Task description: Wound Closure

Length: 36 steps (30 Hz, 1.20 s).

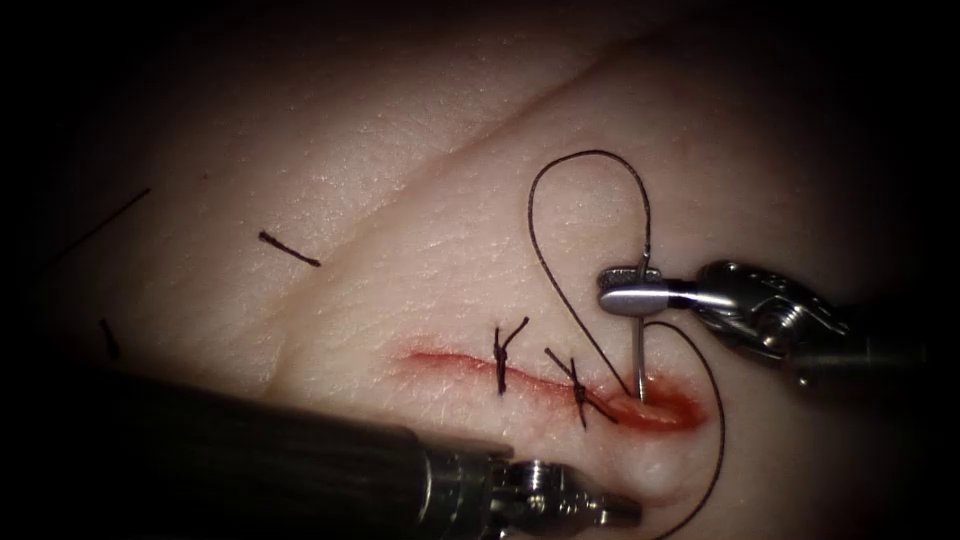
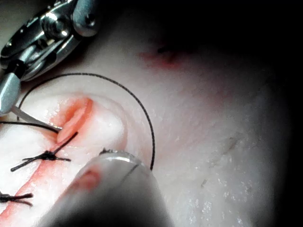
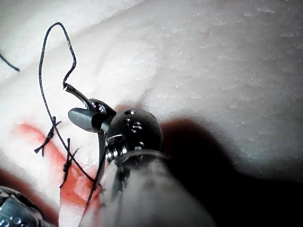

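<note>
Fingers (image 1: 632, 287) on needle (image 1: 639, 355) (tissue (image 1: 420, 200) beneath)

No lettering, number, brand or sign can be read here except letters like 'is' on the metal of the right tool: none on the tissue (image 1: 420, 200), none beside the cut (image 1: 560, 385).

Tissue (image 1: 420, 230) with cut (image 1: 560, 385), knotted stitches (image 1: 505, 358), loose thread ends (image 1: 288, 249)
</note>
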Available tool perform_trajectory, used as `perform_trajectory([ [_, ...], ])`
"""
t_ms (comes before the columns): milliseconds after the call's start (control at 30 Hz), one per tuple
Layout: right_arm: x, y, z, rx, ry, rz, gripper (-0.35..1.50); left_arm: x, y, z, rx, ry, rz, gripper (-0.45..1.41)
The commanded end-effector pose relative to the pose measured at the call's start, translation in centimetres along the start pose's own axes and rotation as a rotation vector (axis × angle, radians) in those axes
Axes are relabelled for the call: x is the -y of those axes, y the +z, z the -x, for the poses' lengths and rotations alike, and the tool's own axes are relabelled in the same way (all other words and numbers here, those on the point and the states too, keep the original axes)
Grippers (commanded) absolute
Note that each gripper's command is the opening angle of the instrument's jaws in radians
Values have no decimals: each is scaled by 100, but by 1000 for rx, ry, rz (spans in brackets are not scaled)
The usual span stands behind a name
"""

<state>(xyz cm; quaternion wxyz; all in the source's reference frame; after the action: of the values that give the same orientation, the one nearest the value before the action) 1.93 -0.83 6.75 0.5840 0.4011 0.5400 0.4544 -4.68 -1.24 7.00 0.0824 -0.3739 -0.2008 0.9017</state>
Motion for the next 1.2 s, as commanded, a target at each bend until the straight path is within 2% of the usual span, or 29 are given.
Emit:
perform_trajectory([
  [33, 1, 7, 6, 3, 16, -6, -35, -1, 7, 1, 0, 0, 2, 4],
  [367, 10, 4, 15, 37, 140, -27, -35, 2, 4, 5, -4, -3, 5, 4],
  [733, 18, 5, 31, 110, 255, 19, -35, 8, 4, 9, -11, -7, 4, 4],
  [967, 27, 6, 36, 137, 353, 6, -35, 10, 3, 8, -14, -9, 4, 4],
  [1200, 38, 7, 40, 104, 421, -55, -35, 11, 5, 7, -17, -10, 1, 4],
])
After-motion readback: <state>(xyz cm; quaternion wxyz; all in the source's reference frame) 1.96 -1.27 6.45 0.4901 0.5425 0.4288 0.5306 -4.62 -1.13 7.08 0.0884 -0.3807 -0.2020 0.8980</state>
